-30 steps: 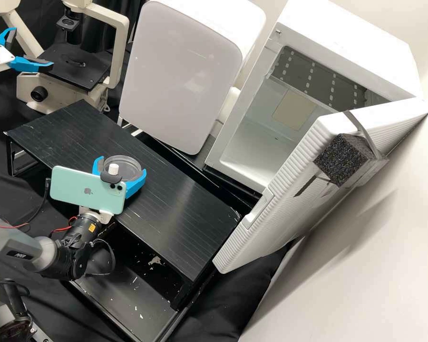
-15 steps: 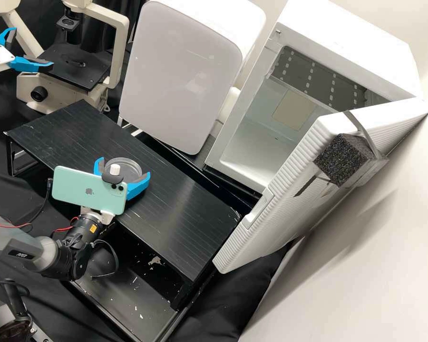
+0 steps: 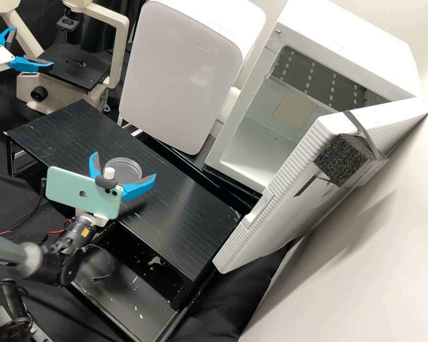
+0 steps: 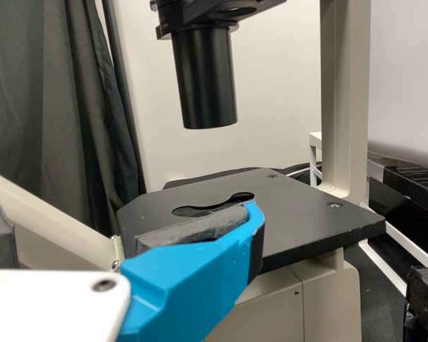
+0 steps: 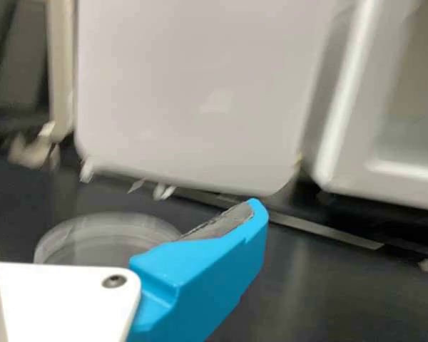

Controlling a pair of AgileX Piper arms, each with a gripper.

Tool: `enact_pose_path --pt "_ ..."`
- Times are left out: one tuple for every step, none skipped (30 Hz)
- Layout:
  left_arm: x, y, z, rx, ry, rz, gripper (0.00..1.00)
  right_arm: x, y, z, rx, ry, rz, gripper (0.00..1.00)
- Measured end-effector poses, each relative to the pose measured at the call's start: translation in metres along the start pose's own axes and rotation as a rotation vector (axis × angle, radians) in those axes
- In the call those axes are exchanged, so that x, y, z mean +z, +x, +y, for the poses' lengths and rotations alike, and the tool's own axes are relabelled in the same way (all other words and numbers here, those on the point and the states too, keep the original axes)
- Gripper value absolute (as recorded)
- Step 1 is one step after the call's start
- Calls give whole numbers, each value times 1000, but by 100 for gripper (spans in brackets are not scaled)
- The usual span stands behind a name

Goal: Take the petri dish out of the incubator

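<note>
The petri dish (image 3: pixel 121 164) is down on the black stand (image 3: pixel 176 209), lying flat on its top, and here's the news: the right gripper (image 3: pixel 123 165) has let its fingers swing wider over the last second! The arm has drawn back a little too, toward the stand's near side, and the dish looks to have hardly budged with it. That reads like a release: out of the incubator (image 3: pixel 361 61), which stands beyond the stand with its door (image 3: pixel 271 204) wide open, and onto the stand. The task looks all but done from here, with only the withdrawal to finish.

Now, dish against pincer: it sits between the two spread fingers, one to each side, toward their tips, and nothing is being pinched. The far finger seems just off the rim; whether the nearer one (image 5: pixel 221 263) touches, I can't tell. Next, I'd say, straight back off the stand's near side, keeping that spread even. Veer sideways and a pad could catch the rim, sending that light, smooth-looking dish skating across the stand.

And the left gripper (image 3: pixel 30 48)? Out past the stand's microscope end, by the microscope (image 4: pixel 314 221), its fingers apart too, holding nothing, with no part to play in this step.
</note>
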Motion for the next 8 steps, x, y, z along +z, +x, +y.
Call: enact_pose_path --pt "0 0 0 0 0 0 100 -3 -3 2 37 8 3 100" --pt "0 0 0 0 0 0 100 -6 -7 5 81 19 8 100" --pt "0 0 0 0 0 0 100 -9 -9 8 116 39 20 100" --pt "0 0 0 0 0 0 100 -12 -11 11 141 65 35 100" --pt "0 0 0 0 0 0 100 -15 -12 13 163 92 56 100" --pt "0 0 0 0 0 0 100 -16 -13 15 175 112 71 100" --pt "0 0 0 0 0 0 100 -17 -13 16 183 135 82 100" --pt "0 0 0 0 0 0 100 -16 -13 16 186 152 82 100"
